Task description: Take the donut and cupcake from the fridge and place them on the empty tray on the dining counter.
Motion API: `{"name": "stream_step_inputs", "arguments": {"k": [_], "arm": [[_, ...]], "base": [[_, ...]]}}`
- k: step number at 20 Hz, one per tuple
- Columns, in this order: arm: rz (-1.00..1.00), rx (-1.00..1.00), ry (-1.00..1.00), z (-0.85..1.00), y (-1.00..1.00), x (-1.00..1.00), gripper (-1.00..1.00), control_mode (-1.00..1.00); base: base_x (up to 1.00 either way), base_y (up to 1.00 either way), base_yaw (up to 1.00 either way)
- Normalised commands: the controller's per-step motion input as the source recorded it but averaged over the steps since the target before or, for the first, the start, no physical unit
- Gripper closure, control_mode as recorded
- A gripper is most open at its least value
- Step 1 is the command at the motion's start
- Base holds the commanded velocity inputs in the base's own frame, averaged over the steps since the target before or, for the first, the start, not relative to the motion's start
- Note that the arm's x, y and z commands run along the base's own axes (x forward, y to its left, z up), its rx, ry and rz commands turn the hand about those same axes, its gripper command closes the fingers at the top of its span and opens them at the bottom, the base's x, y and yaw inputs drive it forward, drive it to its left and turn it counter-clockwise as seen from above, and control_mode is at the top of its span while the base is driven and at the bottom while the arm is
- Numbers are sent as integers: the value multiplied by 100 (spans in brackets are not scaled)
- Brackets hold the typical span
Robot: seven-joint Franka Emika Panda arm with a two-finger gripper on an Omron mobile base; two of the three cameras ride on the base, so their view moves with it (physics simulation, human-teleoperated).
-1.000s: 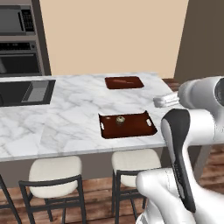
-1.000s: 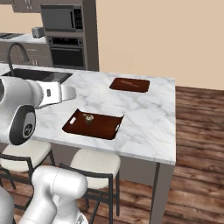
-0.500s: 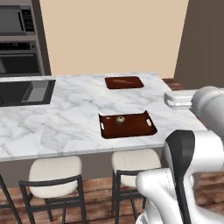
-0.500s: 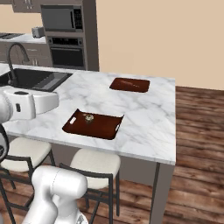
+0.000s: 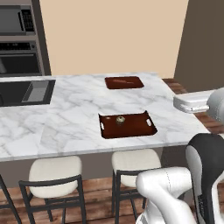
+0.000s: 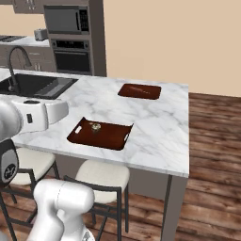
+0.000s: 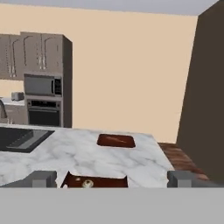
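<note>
Your tool [image 7: 111, 178] stands wide open with nothing between its tips: in the hand view the two grey fingertips [image 7: 42, 178] sit far apart at the lower left and lower right of the frame. Between them, at the bottom centre, you see the tray [image 7: 111, 180] with the cupcake [image 7: 88, 183] on its left part, so the cupcake lies ahead of the tool and a little toward its left tip, apart from both tips.

In the left base view the tray [image 5: 131, 127] sits just right of centre on the marble surface [image 5: 70, 118], near the front edge, and the cupcake [image 5: 120, 120] stands upright inside it, left of its middle. In the right base view the same tray [image 6: 113, 139] appears left of centre, with the cupcake [image 6: 95, 127] in its upper left part.

A smaller flat brown board [image 5: 124, 82] lies farther back on the surface, well apart from the tray. A dark sink [image 5: 24, 92] is set into the surface at the left of the left base view. Two pale stools [image 5: 54, 168] stand below the front edge of the surface, at the lower middle of the frame. A wall oven with a microwave [image 6: 68, 19] above it fills the upper left of the right base view.
</note>
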Motion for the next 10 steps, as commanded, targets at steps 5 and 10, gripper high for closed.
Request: {"name": "stream_step_inputs", "arguments": {"k": [5, 10], "arm": [[17, 1, 12, -5, -1, 0, -100, 100], [0, 0, 0, 0, 0, 0, -100, 100]], "base": [[0, 0, 2], [-61, 0, 11]]}}
